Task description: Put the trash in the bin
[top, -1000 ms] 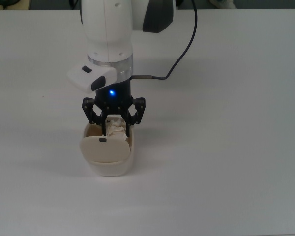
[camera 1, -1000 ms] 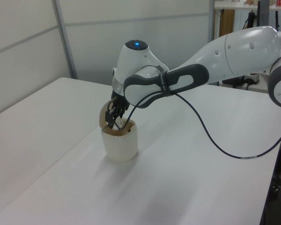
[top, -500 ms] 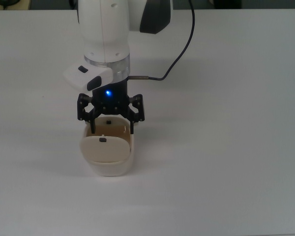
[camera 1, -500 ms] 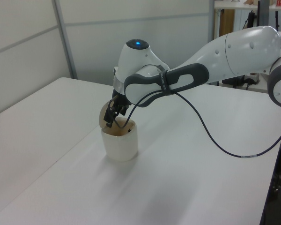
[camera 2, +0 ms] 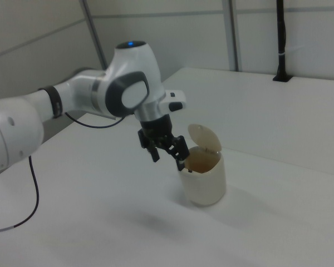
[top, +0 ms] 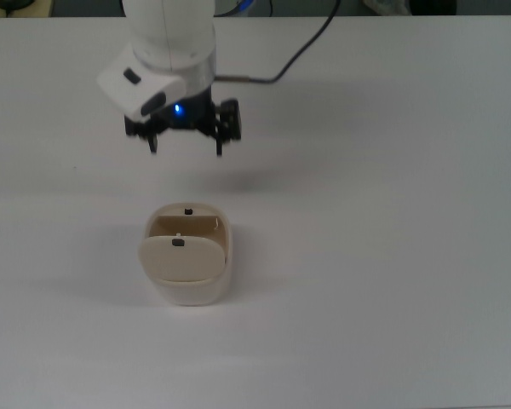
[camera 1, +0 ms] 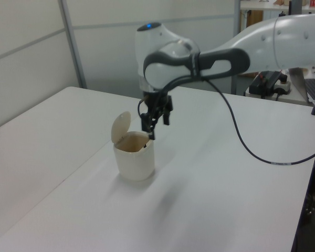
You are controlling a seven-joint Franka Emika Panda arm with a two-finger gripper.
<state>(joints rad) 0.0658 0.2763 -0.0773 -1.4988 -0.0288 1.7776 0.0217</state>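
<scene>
White table [top: 392,256] is seen spanning all views, backed by pale panelled walls [camera 1: 37,47] with metal uprights. Beige bin [top: 187,264] is stood on it, flap lid [camera 1: 120,126] tipped up, opening exposed. Gripper [top: 186,143] is held above and apart from the bin, fingers spread wide, nothing gripped. Trash cannot be made out; bin interior is partly visible.
</scene>
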